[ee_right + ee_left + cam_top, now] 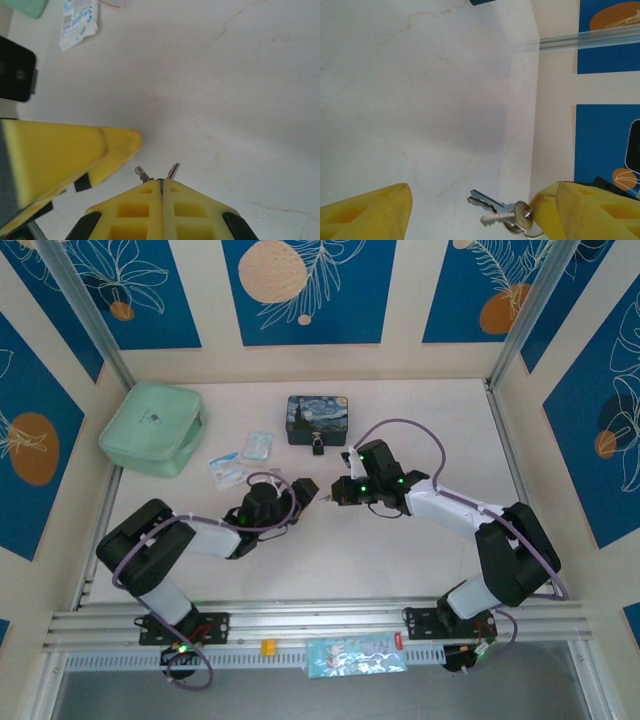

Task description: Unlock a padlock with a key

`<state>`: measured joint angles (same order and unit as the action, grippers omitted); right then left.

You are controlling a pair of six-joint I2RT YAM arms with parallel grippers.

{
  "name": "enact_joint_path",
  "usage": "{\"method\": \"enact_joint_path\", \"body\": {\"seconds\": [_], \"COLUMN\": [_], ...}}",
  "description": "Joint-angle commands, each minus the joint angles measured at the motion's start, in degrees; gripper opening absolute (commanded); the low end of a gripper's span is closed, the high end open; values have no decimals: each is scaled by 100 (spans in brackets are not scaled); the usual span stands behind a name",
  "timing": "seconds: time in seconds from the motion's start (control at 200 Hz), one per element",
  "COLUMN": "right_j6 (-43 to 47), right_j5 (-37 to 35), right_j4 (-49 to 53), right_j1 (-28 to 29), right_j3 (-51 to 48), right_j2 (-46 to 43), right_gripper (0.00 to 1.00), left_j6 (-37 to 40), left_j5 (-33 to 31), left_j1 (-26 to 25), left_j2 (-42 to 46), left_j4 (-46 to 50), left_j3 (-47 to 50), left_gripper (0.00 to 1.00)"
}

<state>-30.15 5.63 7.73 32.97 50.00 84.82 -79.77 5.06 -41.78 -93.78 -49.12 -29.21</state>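
Top external gives me both arms reaching in toward the middle of the desk (440, 430), a pale stone-look surface with faint veins, their tips nearly meeting. The padlock (317, 448) is a small dark block with a thin shackle. It sits toward the far edge, against the near wall of the blue painted tin (318, 417), well apart from both grippers. A soft mint-green pouch (152, 427) lies toward the far left corner, with flat crinkly packets (232, 471) between it and the tin.

On the right wrist I see the right gripper (161, 182) with its yellow ribbed pads pressed flat together, two toothed metal tips poking out past them. The left wrist shows what is pinched: the key (495, 218), pale and slim with a round silvery head, on a ring with a second key (485, 199), bluish. The left gripper (482, 192) stands wide — its wedge-shaped yellow fingers (365, 212) flank the bunch, and I cannot tell whether either touches it.
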Motion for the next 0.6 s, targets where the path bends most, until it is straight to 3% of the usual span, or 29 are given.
{"method": "enact_joint_path", "body": {"seconds": [0.0, 0.595], "right_j6": [-227, -298], "right_j5": [181, 180], "right_j4": [-312, -548], "right_j1": [14, 60], "right_j3": [-88, -152], "right_j2": [-126, -82], "right_gripper": [0, 0], "left_j6": [-348, -695], "left_j5": [-163, -167], "left_j1": [-92, -151], "left_j2": [-162, -427], "left_j4": [-524, -861], "left_j3": [-222, -253], "left_gripper": [75, 70]}}
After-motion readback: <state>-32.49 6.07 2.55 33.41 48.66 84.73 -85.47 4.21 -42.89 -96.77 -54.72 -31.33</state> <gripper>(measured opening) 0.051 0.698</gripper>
